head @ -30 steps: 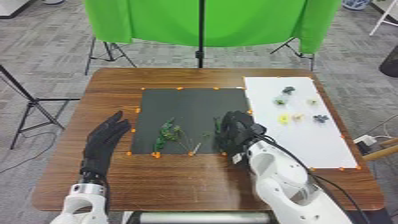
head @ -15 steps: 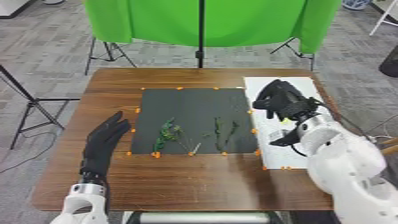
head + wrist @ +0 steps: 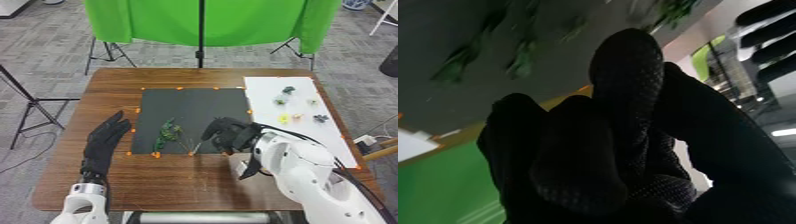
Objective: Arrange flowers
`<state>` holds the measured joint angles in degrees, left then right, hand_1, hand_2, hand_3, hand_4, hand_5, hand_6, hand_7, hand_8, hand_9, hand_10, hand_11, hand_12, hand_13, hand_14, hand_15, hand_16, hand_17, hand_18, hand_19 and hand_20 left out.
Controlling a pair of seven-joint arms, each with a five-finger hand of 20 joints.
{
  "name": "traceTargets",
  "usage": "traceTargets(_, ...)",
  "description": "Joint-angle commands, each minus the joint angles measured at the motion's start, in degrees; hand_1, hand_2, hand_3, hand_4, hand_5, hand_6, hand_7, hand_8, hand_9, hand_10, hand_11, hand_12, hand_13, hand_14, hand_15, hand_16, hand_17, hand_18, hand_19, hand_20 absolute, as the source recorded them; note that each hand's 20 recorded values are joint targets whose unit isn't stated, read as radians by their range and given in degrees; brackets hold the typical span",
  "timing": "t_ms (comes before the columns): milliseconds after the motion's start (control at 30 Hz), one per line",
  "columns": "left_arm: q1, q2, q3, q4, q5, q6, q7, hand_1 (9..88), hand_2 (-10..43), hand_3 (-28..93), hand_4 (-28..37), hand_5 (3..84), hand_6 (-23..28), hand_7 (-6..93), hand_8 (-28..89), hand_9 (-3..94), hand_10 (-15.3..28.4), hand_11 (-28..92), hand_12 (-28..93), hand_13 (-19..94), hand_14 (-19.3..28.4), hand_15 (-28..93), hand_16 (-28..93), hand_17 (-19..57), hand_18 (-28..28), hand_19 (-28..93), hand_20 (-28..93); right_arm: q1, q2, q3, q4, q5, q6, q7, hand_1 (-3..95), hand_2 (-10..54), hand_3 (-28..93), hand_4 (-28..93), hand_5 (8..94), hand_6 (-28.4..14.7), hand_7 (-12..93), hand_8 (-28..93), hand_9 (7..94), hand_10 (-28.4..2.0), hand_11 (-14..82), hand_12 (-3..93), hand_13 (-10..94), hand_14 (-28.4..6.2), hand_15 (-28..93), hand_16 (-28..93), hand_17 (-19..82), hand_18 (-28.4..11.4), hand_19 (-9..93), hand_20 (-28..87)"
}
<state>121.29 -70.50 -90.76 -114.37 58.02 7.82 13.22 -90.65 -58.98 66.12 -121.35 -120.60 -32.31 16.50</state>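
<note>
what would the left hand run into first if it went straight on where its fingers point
Probably nothing: the way looks free in the head view. The left hand would likely pass over the black mat, though its height is hard to judge.

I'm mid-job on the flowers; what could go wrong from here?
The right hand is over the dark mat close to loose green stems, so a sideways move might drag them out of line. The leafy bunch lies to its left and could be knocked if the hand swings that way. The arm's black cable crosses above the white sheet; it may sweep the small yellow flower.
</note>
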Motion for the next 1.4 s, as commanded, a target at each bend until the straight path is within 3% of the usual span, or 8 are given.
traceTargets(33,1.2,-0.74,0.38,0.81,0.04,-0.45,-0.47,22.2,-6.1,69,-22.3,43.6,2.6,7.8,-6,45.5,11.2,11,13,37,13.9,11,0,9.1,10.9,2,20,-2.3,0.5,-0.2,1.3,-1.0,-0.5,0.8,33.1,12.3,77,19,56.0,2.3,16,-11,92.2,-11.6,48.9,24.9,94,-4.3,71,31,71,-13.3,93,71)
traceTargets(633,1.6,-0.69,0.16,0.6,0.06,-0.79,-0.37,22.0,-5.9,69,-22.3,43.7,2.6,7.9,-6,45.4,11.2,11,13,37,14.0,11,0,9.1,10.9,2,20,-4.2,1.3,1.9,2.7,-0.9,-0.9,3.1,32.8,13.5,77,19,57.8,2.1,16,-12,92.5,-11.8,48.7,25.0,94,-4.3,71,31,71,-13.6,93,71)
traceTargets(1000,0.9,-0.79,0.37,0.89,0.18,-0.87,-0.71,22.1,-5.8,69,-22.3,43.7,2.6,7.9,-6,45.4,11.2,11,13,37,13.9,11,0,9.1,10.9,2,20,-4.2,1.3,1.6,1.9,-3.4,-0.2,3.3,31.9,13.8,76,19,58.5,1.9,16,-11,92.7,-11.9,48.5,25.0,94,-4.4,71,31,71,-13.6,93,71)
traceTargets(1300,1.1,-0.72,0.29,0.83,0.18,-0.94,-0.75,22.1,-5.8,69,-22.3,43.7,2.5,7.9,-6,45.4,11.2,11,13,37,13.9,11,0,9.1,10.9,2,20,-4.7,0.6,4.1,0.5,6.7,-2.5,3.8,30.5,11.2,75,17,59.4,1.4,16,-11,92.5,-12.0,48.2,25.1,94,-4.3,71,31,71,-13.6,93,71)
traceTargets(1400,1.0,-0.77,0.28,0.79,0.21,-0.87,-0.77,22.1,-5.8,69,-22.2,43.7,2.6,7.9,-6,45.5,11.2,11,13,37,13.9,11,0,9.1,10.9,2,20,-4.8,-0.1,7.1,-1.3,17.8,-2.2,4.5,29.9,9.1,74,16,58.8,1.2,15,-11,92.2,-12.2,47.6,25.1,93,-4.3,70,31,71,-13.6,93,71)
